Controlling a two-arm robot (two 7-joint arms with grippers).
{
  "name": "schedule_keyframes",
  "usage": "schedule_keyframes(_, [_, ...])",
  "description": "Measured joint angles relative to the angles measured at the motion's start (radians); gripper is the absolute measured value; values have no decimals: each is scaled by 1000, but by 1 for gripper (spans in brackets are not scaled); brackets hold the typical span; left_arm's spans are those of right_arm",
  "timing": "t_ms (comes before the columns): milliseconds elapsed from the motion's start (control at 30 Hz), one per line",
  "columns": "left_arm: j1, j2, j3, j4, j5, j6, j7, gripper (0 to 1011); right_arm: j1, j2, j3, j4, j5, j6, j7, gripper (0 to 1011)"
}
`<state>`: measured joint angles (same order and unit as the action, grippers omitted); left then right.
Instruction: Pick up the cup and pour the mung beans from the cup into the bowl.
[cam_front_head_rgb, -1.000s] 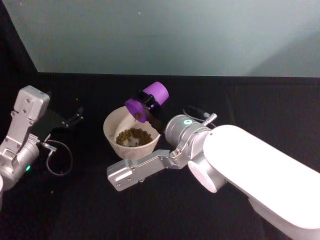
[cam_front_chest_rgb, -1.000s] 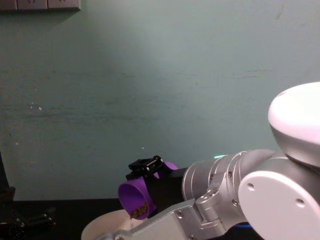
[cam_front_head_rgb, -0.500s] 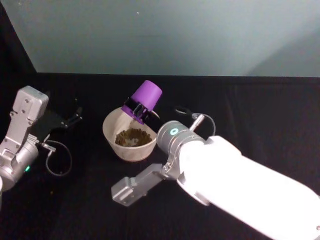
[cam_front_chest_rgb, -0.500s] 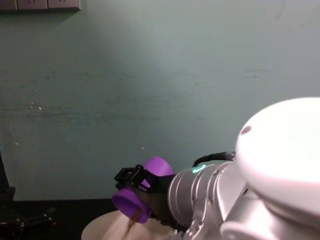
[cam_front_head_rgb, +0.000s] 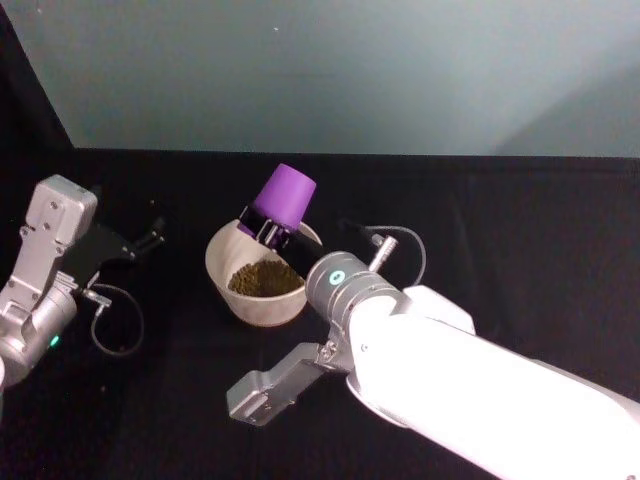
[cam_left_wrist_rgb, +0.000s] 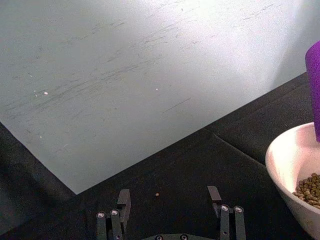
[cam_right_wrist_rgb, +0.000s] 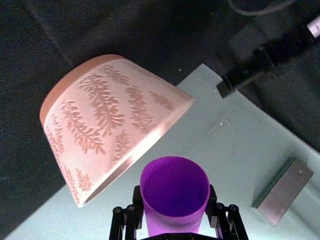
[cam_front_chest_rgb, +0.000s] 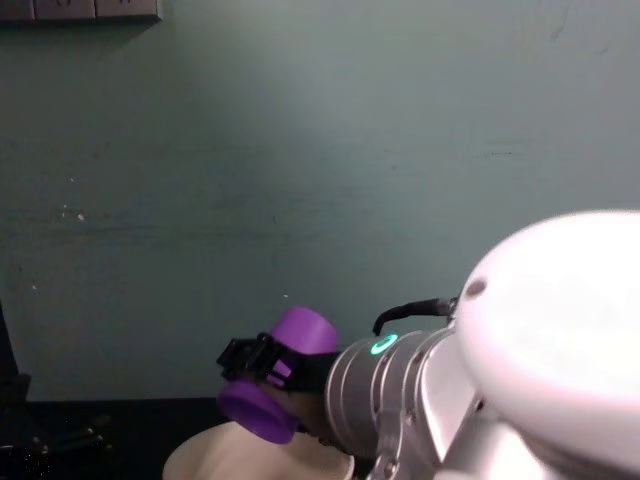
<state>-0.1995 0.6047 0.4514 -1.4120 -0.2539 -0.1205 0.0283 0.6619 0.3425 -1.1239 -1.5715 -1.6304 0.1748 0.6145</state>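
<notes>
The purple cup (cam_front_head_rgb: 283, 199) hangs tipped almost upside down over the far rim of the pale bowl (cam_front_head_rgb: 218, 266), mouth facing down into it. My right gripper (cam_front_head_rgb: 262, 229) is shut on the cup near its mouth. A heap of mung beans (cam_front_head_rgb: 265, 279) lies in the bowl. From the chest, the cup (cam_front_chest_rgb: 276, 374) tilts down above the bowl (cam_front_chest_rgb: 200, 457). The right wrist view looks along the cup (cam_right_wrist_rgb: 174, 196) to the leaf-patterned bowl wall (cam_right_wrist_rgb: 107, 117). My left gripper (cam_left_wrist_rgb: 168, 197) is open and idle, left of the bowl (cam_left_wrist_rgb: 282, 162).
The black tabletop ends at a teal wall behind the bowl. A looped cable (cam_front_head_rgb: 116, 325) lies near my left arm and another cable (cam_front_head_rgb: 402, 243) arcs beside my right wrist. One stray bean (cam_left_wrist_rgb: 157, 194) lies on the table by the left gripper.
My right wrist has rolled further, turning the cup from lying sideways to nearly upside down over the bowl. The bean heap in the bowl has grown. The left arm has not moved.
</notes>
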Motion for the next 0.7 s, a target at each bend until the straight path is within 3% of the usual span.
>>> schedule_keyframes(167, [0, 0, 0, 0, 0, 0, 0, 1000, -46, 4, 94, -32, 134, 20, -46, 726])
schedule_keyframes(267, [0, 0, 0, 0, 0, 0, 0, 1000, -96, 10, 200, -75, 293, 32, -101, 726])
schedule_keyframes(367, [0, 0, 0, 0, 0, 0, 0, 1000, -130, 12, 275, -104, 410, 33, -138, 726])
schedule_keyframes(400, [0, 0, 0, 0, 0, 0, 0, 1000, -156, 12, 329, -123, 493, 30, -160, 726])
schedule_keyframes(467, [0, 0, 0, 0, 0, 0, 0, 1000, -186, 9, 388, -139, 584, 21, -186, 726])
schedule_keyframes(500, [0, 0, 0, 0, 0, 0, 0, 1000, -213, 4, 442, -152, 671, 10, -208, 726])
schedule_keyframes(567, [0, 0, 0, 0, 0, 0, 0, 1000, -242, -3, 495, -162, 761, -4, -229, 726])
schedule_keyframes(600, [0, 0, 0, 0, 0, 0, 0, 1000, -267, -11, 540, -168, 839, -19, -242, 726])
schedule_keyframes(667, [0, 0, 0, 0, 0, 0, 0, 1000, -291, -19, 583, -173, 921, -33, -250, 726])
schedule_keyframes(700, [0, 0, 0, 0, 0, 0, 0, 1000, -313, -27, 621, -175, 994, -45, -252, 724])
